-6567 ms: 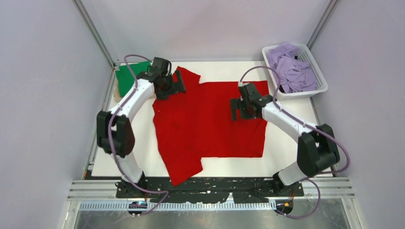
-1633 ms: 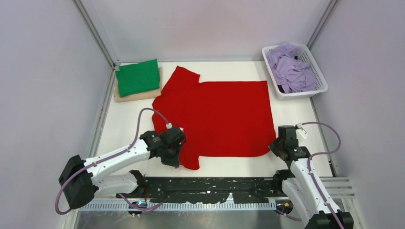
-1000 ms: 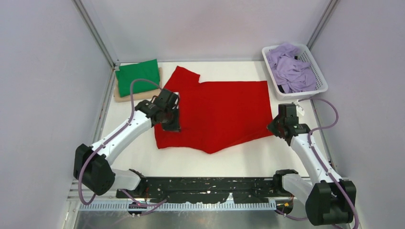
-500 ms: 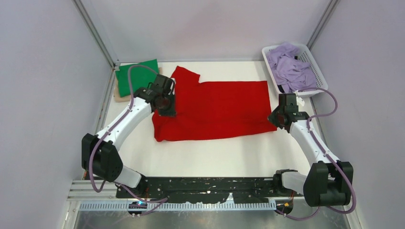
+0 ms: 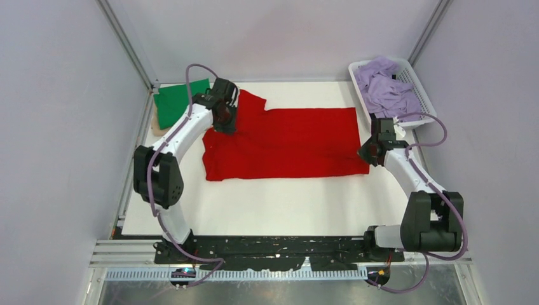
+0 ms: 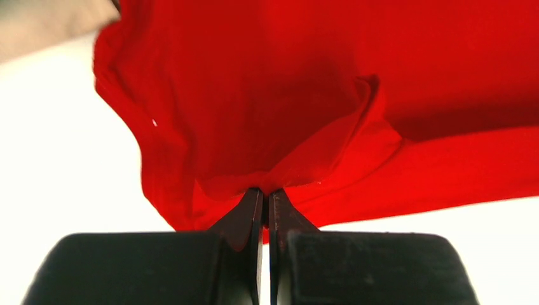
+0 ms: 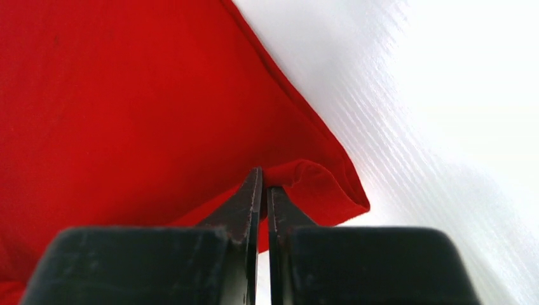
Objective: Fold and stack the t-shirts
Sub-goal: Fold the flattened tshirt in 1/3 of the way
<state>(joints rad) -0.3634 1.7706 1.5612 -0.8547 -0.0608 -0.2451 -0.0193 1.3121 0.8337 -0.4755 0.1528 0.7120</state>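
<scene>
Red t-shirt (image 5: 286,143) lies folded over on the table, just left of the basket (image 5: 424,95). Left gripper (image 6: 264,194), at the end far from the basket, is clamped on a thin bunch of it. Right gripper (image 7: 262,184) nips the near-right corner. My worry: pinches that tiny could slip out, or uneven pulling skews the fold

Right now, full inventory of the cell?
red t-shirt: 1, red, table centre, near edge folded over
green t-shirt: 1, green, folded, far-left corner
beige t-shirt: 1, beige, under the green one
lavender t-shirts: count unclear, lavender, heaped in basket
basket: 1, white mesh, far-right corner
table: 1, white
left gripper: black, shut on the red shirt's left end
right gripper: black, shut on its right corner
</scene>
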